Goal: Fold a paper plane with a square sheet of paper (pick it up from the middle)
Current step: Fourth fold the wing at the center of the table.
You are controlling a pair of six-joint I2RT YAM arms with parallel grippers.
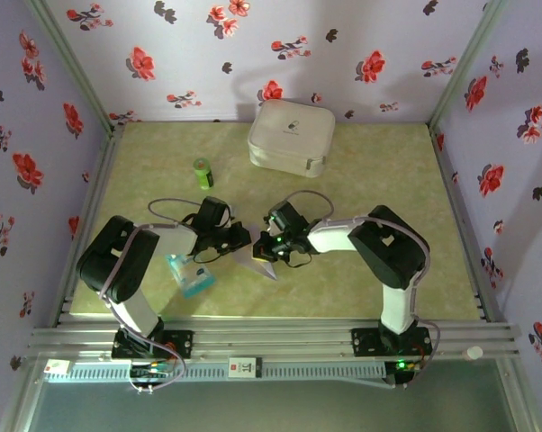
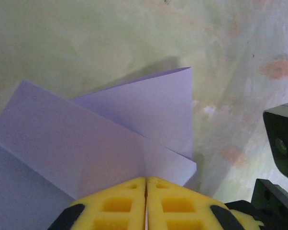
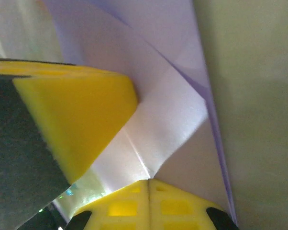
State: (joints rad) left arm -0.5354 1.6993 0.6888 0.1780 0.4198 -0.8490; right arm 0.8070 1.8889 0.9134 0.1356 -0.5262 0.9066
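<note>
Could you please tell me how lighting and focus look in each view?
Top external view: soft, even, slightly hazy light. Left wrist view: the lavender paper is fairly sharp, throwing a dark shadow on the table behind it. Right wrist view: glare whitens the paper's middle; the near yellow pad is blurred.

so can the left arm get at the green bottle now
Probably not yet: the left jaws are shut on the folded paper and must let go first. Otherwise the way to the green bottle looks free.
</note>
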